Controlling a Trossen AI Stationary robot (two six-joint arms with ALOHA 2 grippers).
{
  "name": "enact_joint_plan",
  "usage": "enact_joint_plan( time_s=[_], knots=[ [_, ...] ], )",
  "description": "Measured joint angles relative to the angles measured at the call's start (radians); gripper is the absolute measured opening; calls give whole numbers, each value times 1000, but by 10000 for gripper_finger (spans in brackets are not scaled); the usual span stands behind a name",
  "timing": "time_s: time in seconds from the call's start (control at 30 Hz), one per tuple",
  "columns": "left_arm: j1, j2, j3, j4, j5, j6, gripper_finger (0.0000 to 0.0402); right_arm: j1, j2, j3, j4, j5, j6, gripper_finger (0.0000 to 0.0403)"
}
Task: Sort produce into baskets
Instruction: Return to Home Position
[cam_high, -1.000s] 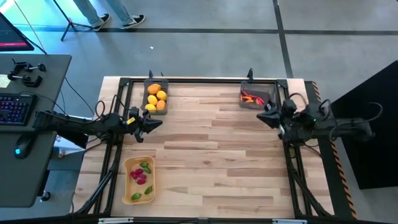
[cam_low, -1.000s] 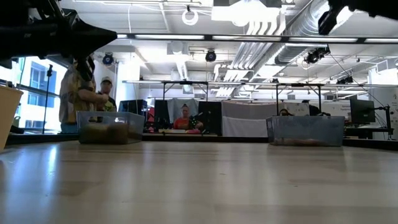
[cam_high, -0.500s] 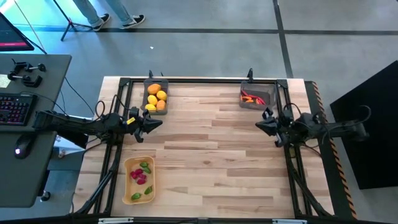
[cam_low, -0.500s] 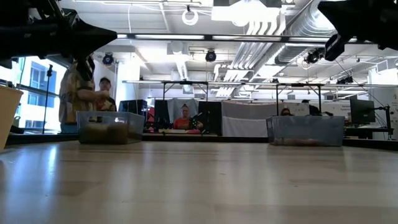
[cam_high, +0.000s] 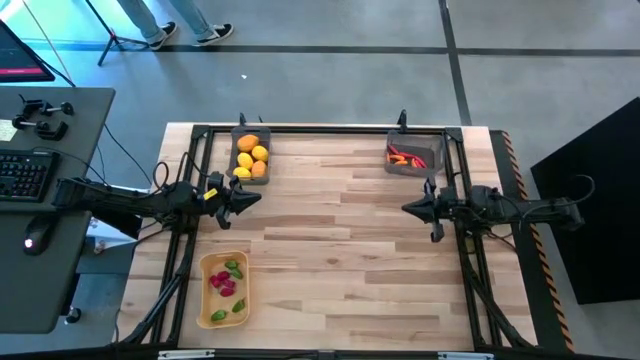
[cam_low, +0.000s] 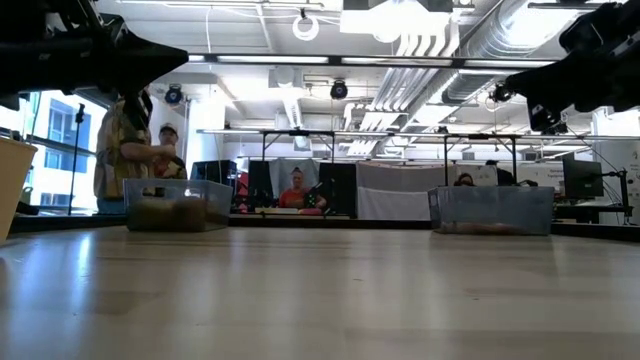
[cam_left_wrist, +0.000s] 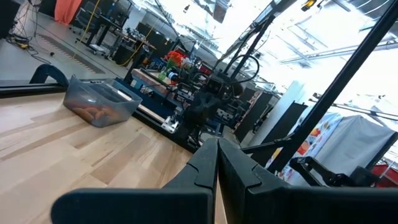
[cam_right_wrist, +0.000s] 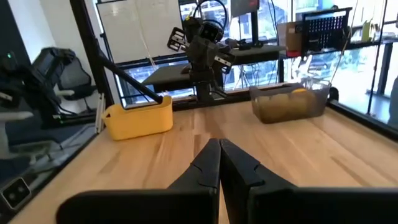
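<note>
Yellow and orange fruits (cam_high: 251, 156) lie in a dark grey bin (cam_high: 236, 160) at the far left. Red and orange chilli shapes (cam_high: 404, 157) lie in a second grey bin (cam_high: 428, 160) at the far right. Green and magenta pieces (cam_high: 226, 284) lie in the tan tray (cam_high: 207, 296) at the near left. My left gripper (cam_high: 258, 196) is shut and empty above the table's left side, near the fruit bin. My right gripper (cam_high: 404, 207) is shut and empty above the table's right side, nearer than the chilli bin.
The wooden table (cam_high: 340, 260) has a black frame around it. A desk with a keyboard (cam_high: 22, 172) stands left of the table. People stand in the room beyond the table's far edge (cam_low: 135, 150).
My right gripper has come down lower over the table and turned level, pointing at the table's left. My left arm has kept still.
</note>
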Motion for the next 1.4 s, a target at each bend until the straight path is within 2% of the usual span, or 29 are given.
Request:
enact_joint_plan(
  time_s=[0.17,0.27,0.43,0.77,0.9,1.4],
  knots=[
    [0,0,0,0,0,0,0,0,-3,0,-37,2,-37,0],
    [0,0,0,0,0,0,0,0,3,0,-73,45,76,0],
    [0,0,0,0,0,0,0,0,7,0,-73,44,203,0],
    [-5,-9,0,-23,-1,0,0,0,6,0,-74,43,228,0],
    [-12,-117,1,-106,0,0,0,5,-53,0,-72,42,227,0],
    [6,-483,0,-292,-1,0,0,8,-42,2,-72,43,226,0]
  ],
)
